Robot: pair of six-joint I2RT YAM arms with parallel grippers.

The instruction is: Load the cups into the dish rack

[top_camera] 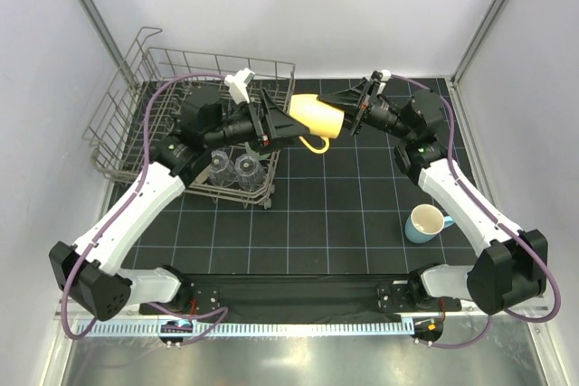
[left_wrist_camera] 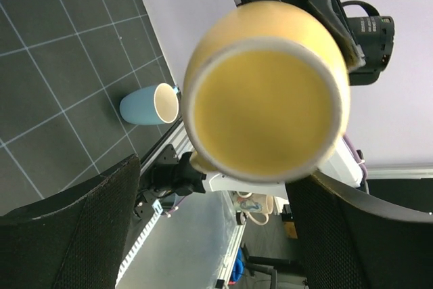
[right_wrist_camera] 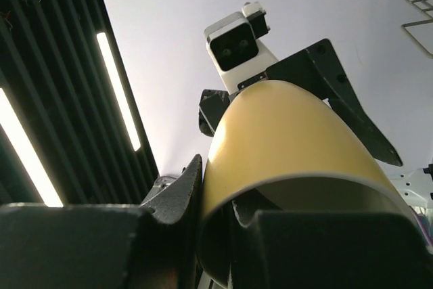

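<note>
A yellow mug with a yellow handle (top_camera: 317, 115) hangs on its side in the air to the right of the dish rack (top_camera: 127, 115). My right gripper (top_camera: 349, 115) is shut on its rim, one finger inside and one outside (right_wrist_camera: 220, 191). My left gripper (top_camera: 282, 122) is open, its fingers spread on either side of the mug's other end (left_wrist_camera: 264, 86). Two clear tumblers (top_camera: 220, 166) (top_camera: 246, 167) stand upside down in the rack's near right corner. A light-blue mug (top_camera: 427, 222) stands upright on the mat at the right and shows in the left wrist view (left_wrist_camera: 145, 105). The other cups are hidden.
The black gridded mat (top_camera: 344, 214) covers the table. The rack's raised wire rim (top_camera: 149, 42) stands at the far left. White walls enclose the back and sides. The left arm reaches across the rack's right part.
</note>
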